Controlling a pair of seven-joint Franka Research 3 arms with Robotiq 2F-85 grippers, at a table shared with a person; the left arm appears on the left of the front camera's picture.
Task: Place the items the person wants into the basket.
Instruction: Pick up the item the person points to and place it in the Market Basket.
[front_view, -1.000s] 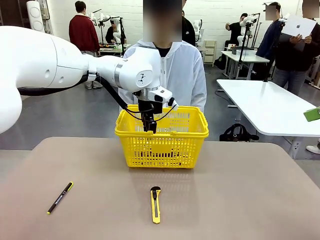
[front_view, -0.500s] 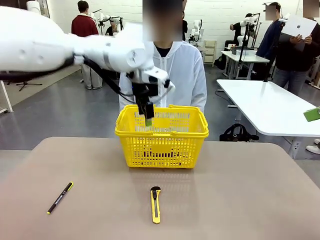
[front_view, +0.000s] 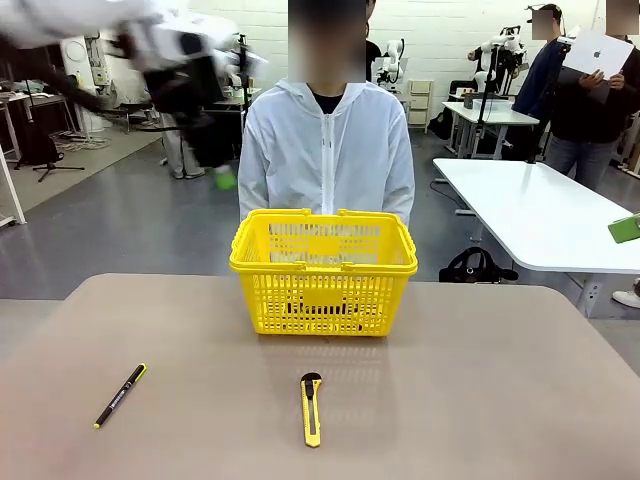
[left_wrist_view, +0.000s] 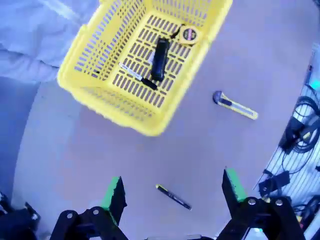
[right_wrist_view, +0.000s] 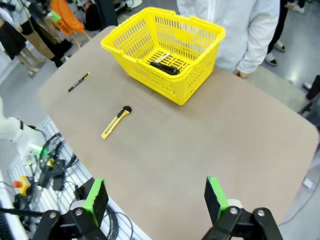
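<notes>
The yellow basket (front_view: 323, 268) stands at the table's far middle, in front of the person (front_view: 326, 150) in the white jacket. Looking down from the left wrist, the basket (left_wrist_view: 117, 107) holds the round yellow tape measure (left_wrist_view: 189, 34) and a black object, and beside it the slim black-and-white marker (left_wrist_view: 140, 77). My left gripper (front_view: 220, 170), blurred, hangs high at the upper left, away from the basket. Its wrist view shows the left gripper (left_wrist_view: 172, 190) open and empty. My right gripper (right_wrist_view: 156, 197) is open and empty, high above the table's near side, with the basket (right_wrist_view: 205, 30) far ahead.
A black pen with yellow ends (front_view: 120, 395) lies at the table's near left. A yellow utility knife (front_view: 312, 408) lies in front of the basket. Cables and equipment (right_wrist_view: 45, 165) sit below the table's edge. White tables (front_view: 540, 210) stand at the right.
My left arm has lifted its gripper out of the basket and swung it up and to the left, still open. The basket, pen and knife have stayed put.
</notes>
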